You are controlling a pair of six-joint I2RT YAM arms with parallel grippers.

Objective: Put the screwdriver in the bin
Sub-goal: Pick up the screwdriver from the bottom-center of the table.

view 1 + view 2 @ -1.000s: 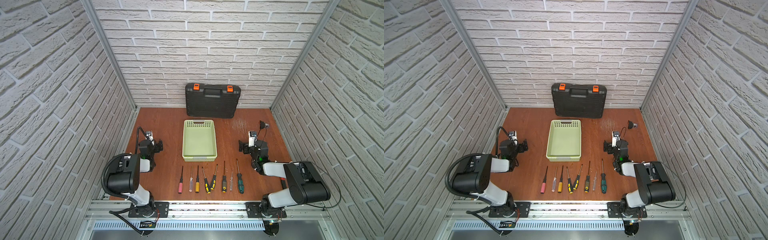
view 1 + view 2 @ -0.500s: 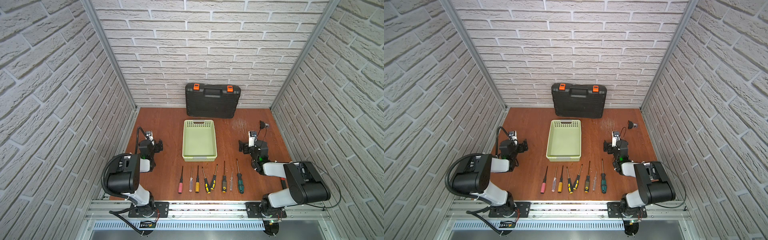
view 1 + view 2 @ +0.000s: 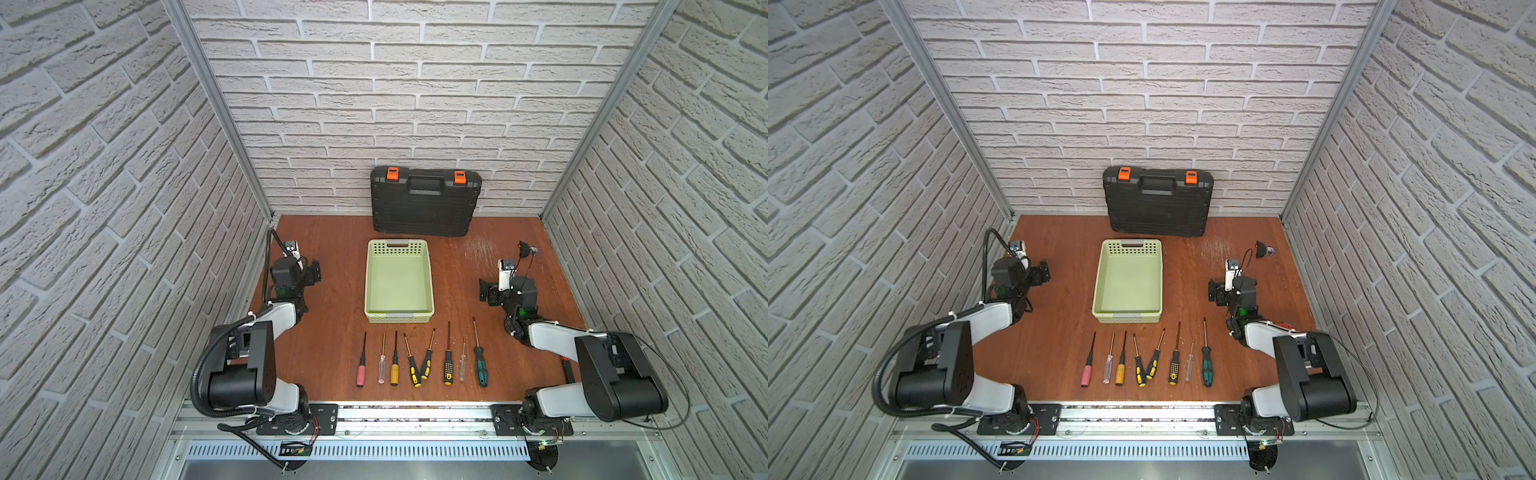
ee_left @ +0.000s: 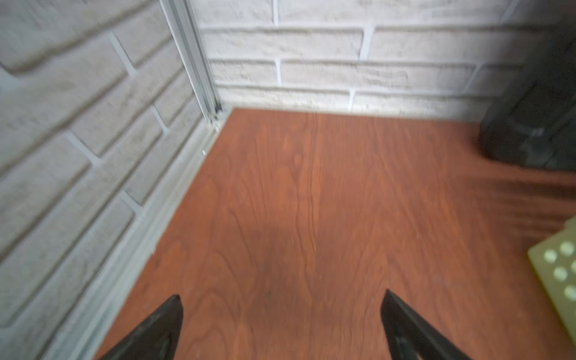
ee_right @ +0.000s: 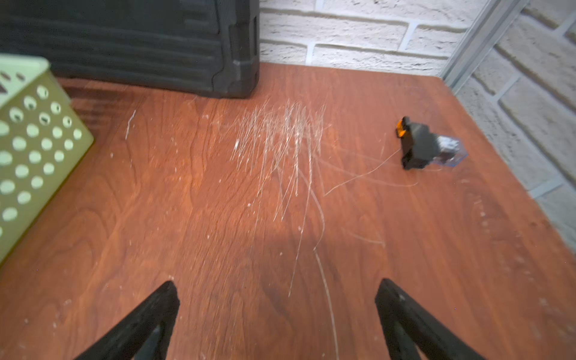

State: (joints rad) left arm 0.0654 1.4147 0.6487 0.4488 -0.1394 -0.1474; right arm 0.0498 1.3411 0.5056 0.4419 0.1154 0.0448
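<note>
The pale green rectangular plastic bin (image 3: 398, 248) with perforated end walls sits near the middle of the reddish-brown wooden table (image 3: 332, 340), its long sides running away from the robot, as both top views show. The screwdrivers (image 3: 448, 368) lie side by side in a row of eight on the table, just in front of the bin's near wall and apart from it, all outside the bin. Their shafts point roughly toward it, from the pink-handled screwdriver (image 3: 360, 372) at the left end to the green-handled screwdriver (image 3: 481, 371) at the right end. The left gripper (image 4: 282, 297) is at the left side of the table, well apart from the bin, its jaws spread wide with only bare wood between the black fingertips (image 4: 174, 304). The right gripper (image 5: 277, 283) is at the right side, likewise spread wide over bare, scratched wood, gripping no object. A black plastic toolcase with orange latches (image 3: 426, 203) stands against the back brick wall behind the bin, and a small black and clear part with an orange tab (image 5: 427, 146) lies near the far right corner
</note>
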